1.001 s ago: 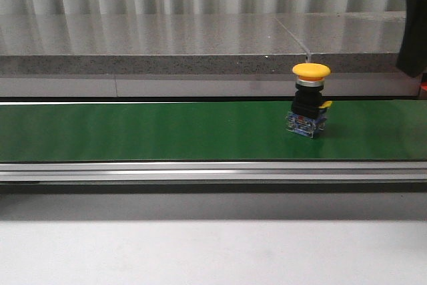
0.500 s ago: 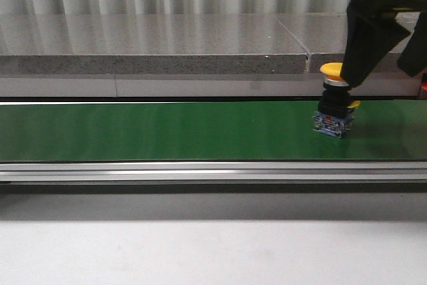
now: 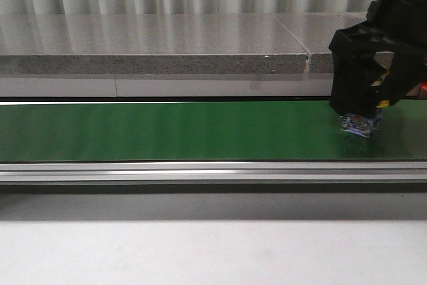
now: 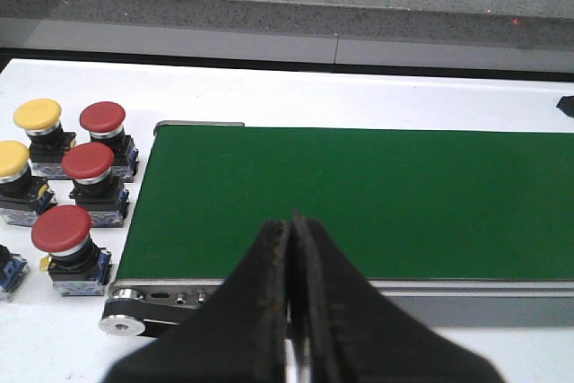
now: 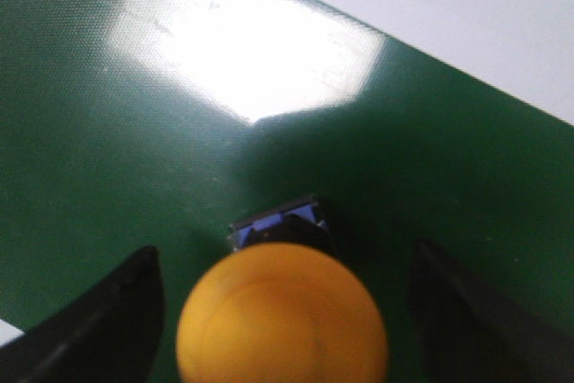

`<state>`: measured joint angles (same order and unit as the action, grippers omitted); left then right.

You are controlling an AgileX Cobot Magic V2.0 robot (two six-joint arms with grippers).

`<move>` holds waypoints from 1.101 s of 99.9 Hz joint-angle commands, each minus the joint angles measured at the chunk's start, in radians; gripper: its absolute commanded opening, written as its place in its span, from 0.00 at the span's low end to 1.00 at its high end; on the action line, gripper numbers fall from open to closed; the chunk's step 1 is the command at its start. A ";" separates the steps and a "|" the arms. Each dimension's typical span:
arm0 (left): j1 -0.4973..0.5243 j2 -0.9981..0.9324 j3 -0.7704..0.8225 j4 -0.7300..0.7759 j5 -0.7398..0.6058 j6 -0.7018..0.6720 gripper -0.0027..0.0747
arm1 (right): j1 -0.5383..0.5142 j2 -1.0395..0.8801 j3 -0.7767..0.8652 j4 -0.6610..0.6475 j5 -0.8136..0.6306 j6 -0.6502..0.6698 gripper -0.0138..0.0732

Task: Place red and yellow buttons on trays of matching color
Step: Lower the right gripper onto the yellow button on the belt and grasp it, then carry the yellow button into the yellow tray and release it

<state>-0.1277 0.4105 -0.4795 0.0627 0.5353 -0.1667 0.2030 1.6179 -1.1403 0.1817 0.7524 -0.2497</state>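
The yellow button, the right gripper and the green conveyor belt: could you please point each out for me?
yellow button (image 5: 282, 320): right wrist view, on its cap.
right gripper (image 3: 363, 75): front view, on its black body.
green conveyor belt (image 3: 167, 131): front view, on its bare surface.

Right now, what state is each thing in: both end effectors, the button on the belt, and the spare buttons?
Right end effector: open, fingers either side of the yellow button, not touching.
Yellow button: upright on the green belt, ungrasped.
Left end effector: shut, empty, above the belt's end.
Spare red buttons and yellow buttons: upright beside the belt.
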 commanded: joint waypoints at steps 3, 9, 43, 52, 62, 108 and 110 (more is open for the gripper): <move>-0.007 0.005 -0.027 0.000 -0.078 0.000 0.01 | 0.000 -0.036 -0.026 0.012 -0.030 0.000 0.56; -0.007 0.005 -0.027 0.000 -0.078 0.000 0.01 | 0.000 -0.036 -0.027 0.012 -0.013 0.003 0.43; -0.007 0.005 -0.027 0.000 -0.078 0.000 0.01 | -0.077 -0.116 -0.095 -0.017 0.145 0.073 0.37; -0.007 0.005 -0.027 0.000 -0.078 0.000 0.01 | -0.151 -0.165 -0.095 -0.040 0.170 0.117 0.37; -0.007 0.005 -0.027 0.000 -0.078 0.000 0.01 | -0.255 -0.200 -0.095 -0.052 0.210 0.164 0.37; -0.007 0.005 -0.027 0.000 -0.078 0.000 0.01 | -0.706 -0.201 0.005 -0.054 0.099 0.209 0.37; -0.007 0.005 -0.027 0.000 -0.078 0.000 0.01 | -0.714 -0.201 0.013 -0.054 0.080 0.212 0.37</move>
<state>-0.1277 0.4105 -0.4795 0.0627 0.5353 -0.1667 -0.4642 1.4523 -1.1337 0.1294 0.9215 -0.0481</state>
